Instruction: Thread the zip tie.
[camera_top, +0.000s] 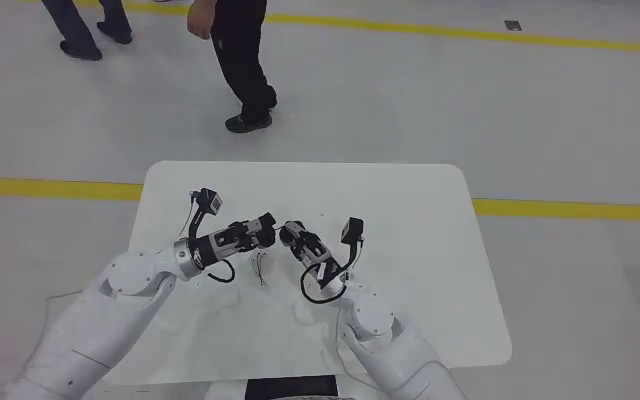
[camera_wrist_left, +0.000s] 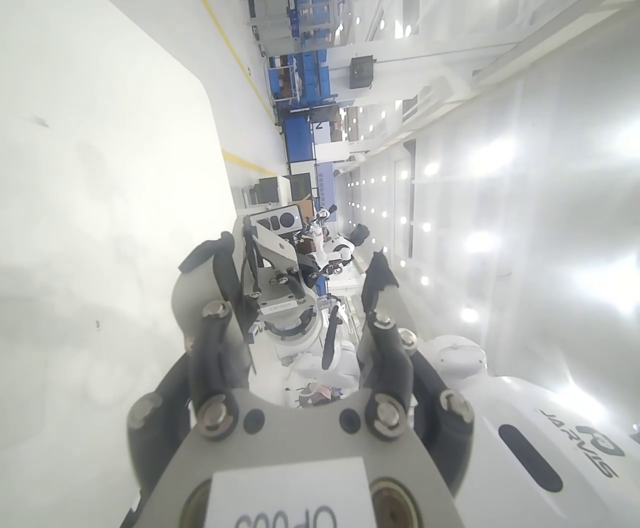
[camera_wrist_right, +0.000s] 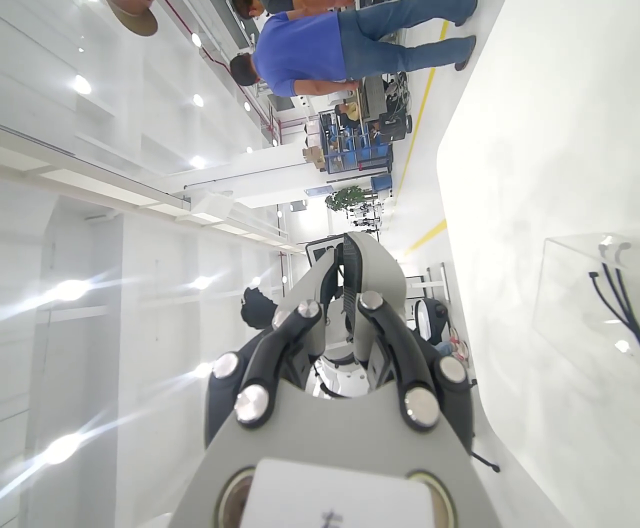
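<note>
White worktop (camera_top: 420, 200), rounded corners, on pale floor (camera_top: 400, 100) marked with yellow lines (camera_top: 560, 209); zip ties (camera_top: 261, 268) lie on worktop; left pincer (camera_top: 270, 229) just beside zip ties, spread wide, empty; right pincer (camera_top: 289, 235) near them, pressed together, contents indeterminable.

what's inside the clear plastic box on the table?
Thin black zip ties show through the wall of the clear plastic box; their far ends are cut off at the picture's edge.
</note>
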